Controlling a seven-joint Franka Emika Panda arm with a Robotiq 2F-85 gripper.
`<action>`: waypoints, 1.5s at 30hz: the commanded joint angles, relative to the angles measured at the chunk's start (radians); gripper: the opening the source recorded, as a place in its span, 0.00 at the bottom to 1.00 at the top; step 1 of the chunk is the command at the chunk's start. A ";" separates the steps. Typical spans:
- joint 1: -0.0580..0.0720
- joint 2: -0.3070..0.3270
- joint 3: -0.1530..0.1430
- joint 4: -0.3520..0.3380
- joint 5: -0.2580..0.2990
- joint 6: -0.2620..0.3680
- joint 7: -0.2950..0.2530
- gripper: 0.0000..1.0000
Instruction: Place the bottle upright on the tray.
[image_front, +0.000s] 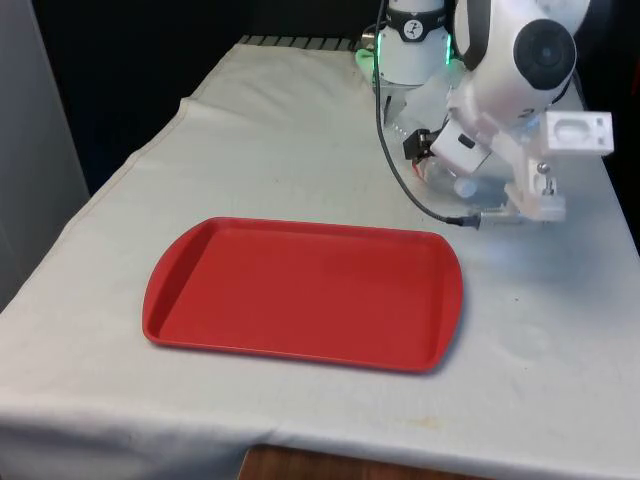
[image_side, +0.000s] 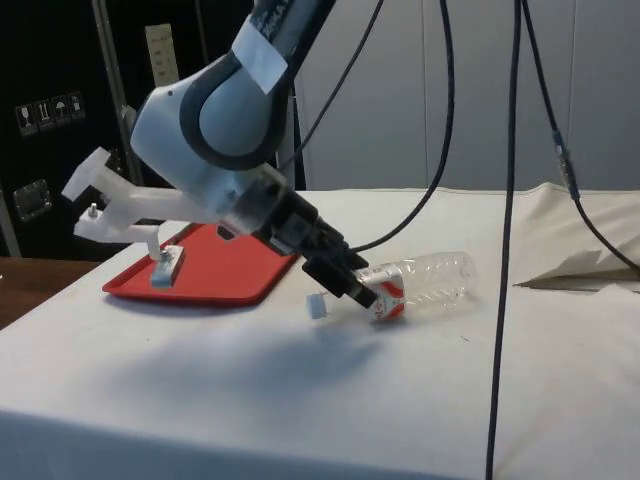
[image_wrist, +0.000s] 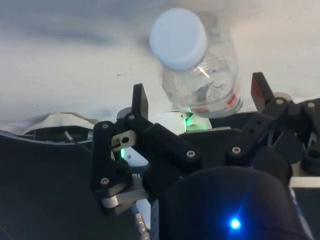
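A clear plastic bottle (image_side: 432, 279) with a red label and a white cap (image_side: 317, 306) lies on its side on the white cloth, off the tray and towards the front view's right. My gripper (image_side: 352, 283) reaches down at a slant around the bottle's neck end. In the wrist view the two fingers (image_wrist: 140, 101) stand apart on either side of the bottle (image_wrist: 207, 75), with a gap showing on each side, so the gripper (image_wrist: 200, 95) is open. The red tray (image_front: 300, 290) lies flat with nothing on it. In the front view the arm hides most of the bottle (image_front: 447, 178).
The tray (image_side: 215, 268) lies close beside the arm in the side view. Black cables (image_side: 508, 200) hang down past the bottle. A fold of cloth (image_side: 585, 265) rises at the side view's right. The table's edge runs just beyond the bottle in the front view.
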 joint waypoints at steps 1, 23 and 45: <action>0.001 0.012 0.000 0.011 -0.001 -0.016 -0.002 1.00; 0.002 0.029 0.007 -0.015 -0.001 -0.021 0.000 1.00; 0.001 0.034 0.007 -0.023 0.000 -0.030 -0.001 1.00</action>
